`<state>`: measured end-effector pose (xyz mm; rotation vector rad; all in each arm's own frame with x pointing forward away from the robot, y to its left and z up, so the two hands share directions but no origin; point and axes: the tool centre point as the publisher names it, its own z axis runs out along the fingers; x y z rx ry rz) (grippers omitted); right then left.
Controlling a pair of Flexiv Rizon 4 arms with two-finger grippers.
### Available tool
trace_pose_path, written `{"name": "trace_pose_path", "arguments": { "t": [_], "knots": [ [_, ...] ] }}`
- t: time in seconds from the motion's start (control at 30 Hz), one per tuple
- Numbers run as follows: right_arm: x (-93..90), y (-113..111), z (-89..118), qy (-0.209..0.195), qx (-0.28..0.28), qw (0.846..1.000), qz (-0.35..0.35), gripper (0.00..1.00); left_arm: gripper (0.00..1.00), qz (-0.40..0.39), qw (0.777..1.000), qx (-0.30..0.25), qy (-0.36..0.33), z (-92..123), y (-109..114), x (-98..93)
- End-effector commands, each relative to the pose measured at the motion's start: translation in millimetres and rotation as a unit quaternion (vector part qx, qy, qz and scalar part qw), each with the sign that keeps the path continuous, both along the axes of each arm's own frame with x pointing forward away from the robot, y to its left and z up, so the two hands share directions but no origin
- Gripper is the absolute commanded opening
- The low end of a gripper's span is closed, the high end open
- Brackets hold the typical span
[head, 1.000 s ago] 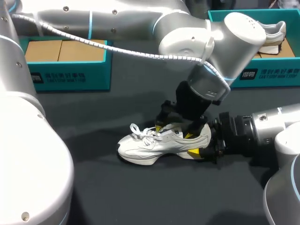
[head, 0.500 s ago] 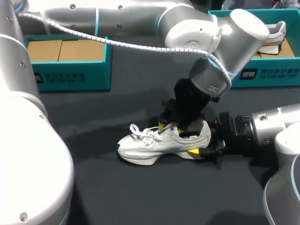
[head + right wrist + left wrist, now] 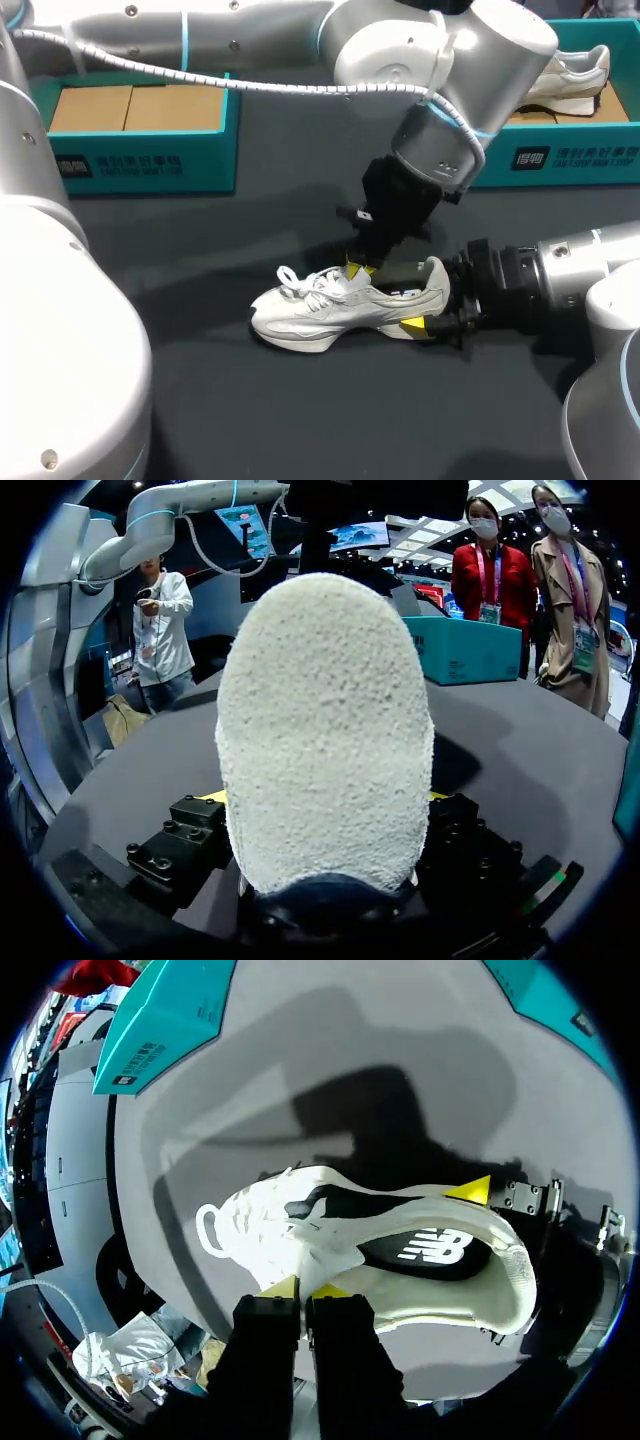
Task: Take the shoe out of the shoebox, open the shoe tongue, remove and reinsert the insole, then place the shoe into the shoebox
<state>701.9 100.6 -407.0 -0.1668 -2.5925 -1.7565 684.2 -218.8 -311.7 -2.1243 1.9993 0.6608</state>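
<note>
- The right gripper (image 3: 428,312) has its fingers clamped on the heel of the white sneaker (image 3: 330,310), which rests on the dark surface (image 3: 200,380).
- The left gripper (image 3: 305,1288) has its fingers narrow, tips at the sneaker's collar.

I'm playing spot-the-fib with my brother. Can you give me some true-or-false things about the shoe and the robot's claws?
1. The white shoe lies on the table, outside both boxes. True.
2. The right claw holds the shoe by its toe. False: it grips the heel, one finger on each side.
3. The teal box on the right has another shoe in it. True.
4. The left claw rests on the table far from the shoe. False: it hangs right over the shoe's opening, beside the laces.
5. The laces are black. False: they are white.
</note>
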Motion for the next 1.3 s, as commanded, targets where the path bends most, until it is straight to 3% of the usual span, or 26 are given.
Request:
{"name": "trace_pose_path", "arguments": {
  "t": [0.03, 0.37, 0.57, 0.67, 0.77, 1.03, 1.13, 1.3],
  "knots": [
    [0.1, 0.1, 0.5, 0.001, -0.002, 1.000, 0.000, 0.00, 0.00, 0.043, 0.997, -0.060, -0.027, 14.0, 28.5, -3.6],
    [0.1, 0.1, 0.5, 0.001, -0.002, 1.000, 0.000, 0.00, 0.00, 0.049, 0.988, -0.145, -0.027, 26.5, 66.8, 3.5],
    [0.1, 0.1, 0.5, 0.001, -0.002, 1.000, 0.000, 0.00, 0.00, 0.046, 0.986, -0.157, -0.029, 20.0, 90.5, 4.9],
    [0.1, 0.1, 0.5, 0.001, -0.002, 1.000, 0.000, 0.00, 0.07, 0.040, 0.986, -0.157, -0.027, 12.5, 99.8, 4.5],
    [0.1, 0.1, 0.5, 0.001, -0.002, 1.000, 0.000, 0.00, 0.01, 0.037, 0.987, -0.153, -0.027, 5.8, 105.2, 4.6],
    [0.1, 0.1, 0.5, 0.001, -0.002, 1.000, 0.000, 0.00, 0.00, 0.031, 0.988, -0.146, -0.030, -7.9, 116.5, 4.7],
    [0.1, 0.1, 0.5, 0.001, -0.002, 1.000, 0.000, 0.00, 0.24, 0.026, 0.989, -0.143, -0.033, -13.2, 122.4, 4.3],
    [0.1, 0.1, 0.5, 0.001, -0.002, 1.000, 0.000, 0.00, 0.46, 0.014, 0.990, -0.140, -0.034, -15.1, 134.2, 4.1]
  ]
}}
